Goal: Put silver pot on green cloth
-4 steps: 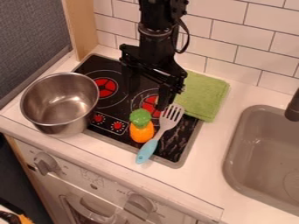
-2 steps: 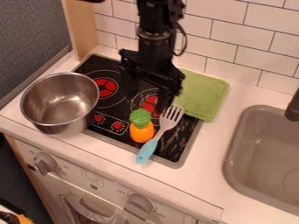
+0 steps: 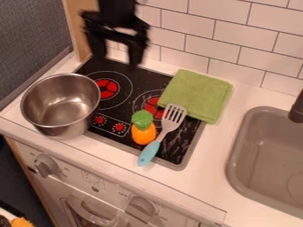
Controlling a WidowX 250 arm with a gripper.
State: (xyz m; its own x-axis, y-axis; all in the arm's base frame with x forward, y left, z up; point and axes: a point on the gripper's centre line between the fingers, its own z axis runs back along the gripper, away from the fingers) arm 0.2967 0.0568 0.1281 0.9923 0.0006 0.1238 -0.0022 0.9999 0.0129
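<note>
I hold the tool point(image 3: 116, 60) with its fingers spread wide near the stove's point(image 3: 125, 105) back edge, while the silver pot point(image 3: 59, 106) sits at the left in the camera view, well apart from the green cloth point(image 3: 198, 95).

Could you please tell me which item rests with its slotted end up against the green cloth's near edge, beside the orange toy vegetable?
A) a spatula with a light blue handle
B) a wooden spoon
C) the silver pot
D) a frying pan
A: the spatula lies across the stovetop, its slotted head by the near edge of the green cloth and its blue handle toward the counter's front.
</note>
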